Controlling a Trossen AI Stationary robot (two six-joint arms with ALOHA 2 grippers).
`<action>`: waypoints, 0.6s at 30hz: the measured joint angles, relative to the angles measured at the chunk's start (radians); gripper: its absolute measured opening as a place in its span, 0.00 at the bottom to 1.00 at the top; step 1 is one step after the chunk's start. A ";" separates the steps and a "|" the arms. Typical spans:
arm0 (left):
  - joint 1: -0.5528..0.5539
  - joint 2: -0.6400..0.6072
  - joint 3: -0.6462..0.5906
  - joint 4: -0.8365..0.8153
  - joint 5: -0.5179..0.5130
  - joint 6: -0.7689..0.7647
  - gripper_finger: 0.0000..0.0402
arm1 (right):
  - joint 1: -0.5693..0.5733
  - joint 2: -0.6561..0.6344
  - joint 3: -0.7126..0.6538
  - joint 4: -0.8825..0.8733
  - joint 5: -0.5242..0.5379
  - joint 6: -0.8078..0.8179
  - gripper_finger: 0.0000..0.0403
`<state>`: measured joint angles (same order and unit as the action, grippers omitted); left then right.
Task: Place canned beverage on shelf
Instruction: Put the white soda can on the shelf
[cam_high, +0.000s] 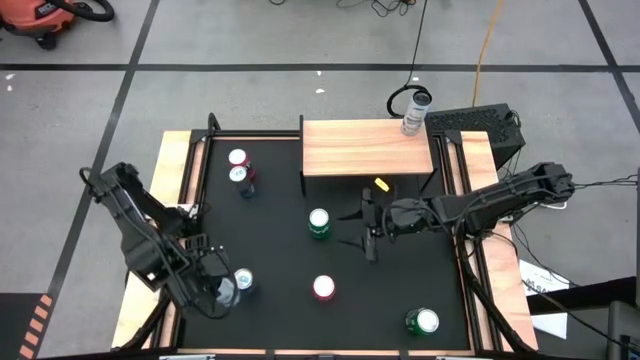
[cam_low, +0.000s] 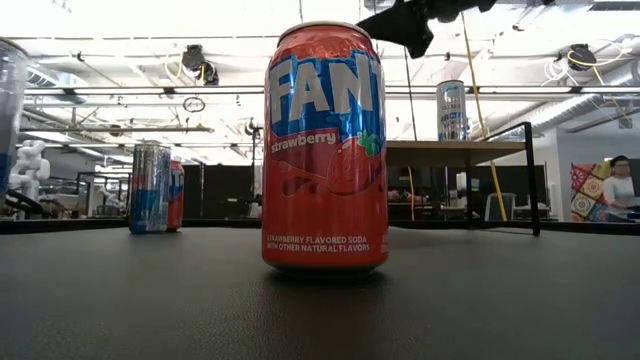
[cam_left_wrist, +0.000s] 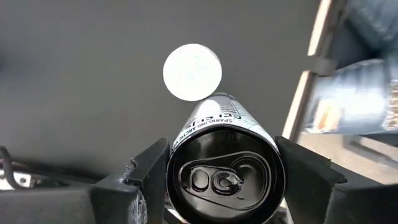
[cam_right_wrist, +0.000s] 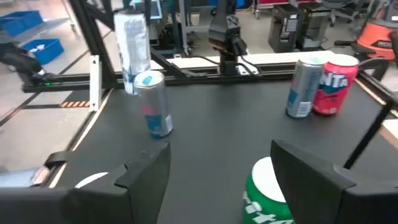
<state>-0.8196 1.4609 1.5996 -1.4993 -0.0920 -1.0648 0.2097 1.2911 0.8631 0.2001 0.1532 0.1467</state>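
My left gripper (cam_high: 225, 292) is at the table's near left, shut on a tall slim silver can with a black top (cam_left_wrist: 225, 177), held above the table. A short blue-and-silver can (cam_right_wrist: 153, 102) stands just beside and below it. My right gripper (cam_high: 368, 228) hovers open mid-table, pointing toward the table's left, with a green can (cam_high: 319, 223) a little ahead of it. The shelf (cam_high: 367, 147), a wood-topped platform on black legs, stands at the far edge with one can (cam_high: 415, 112) on its right end. My left gripper pinches the slim can between its two fingers, on opposite sides of the wall just below the top rim (cam_left_wrist: 180, 146). The fingers come from above, pointing almost straight down. The can hangs upright and is lifted clear of the table (cam_right_wrist: 133, 50).
A red strawberry soda can (cam_high: 323, 288) stands near the front middle and a second green can (cam_high: 423, 321) at the near right. A silver can and a red can (cam_high: 240, 172) stand together at the far left. The shelf's left and middle top is bare wood.
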 joint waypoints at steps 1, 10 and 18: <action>0.010 0.000 0.019 -0.006 0.010 0.012 0.58 | 0.006 0.000 0.000 0.000 0.000 0.000 0.65; 0.077 -0.001 0.139 -0.022 0.152 0.085 0.58 | 0.034 0.000 0.000 0.013 0.000 -0.010 0.65; 0.157 -0.001 0.171 -0.018 0.124 0.233 0.58 | 0.035 0.000 0.000 0.036 -0.027 -0.020 0.65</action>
<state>-0.6624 1.4601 1.7702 -1.5178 0.0319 -0.8322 0.2443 1.2907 0.8631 0.2356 0.1265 0.1263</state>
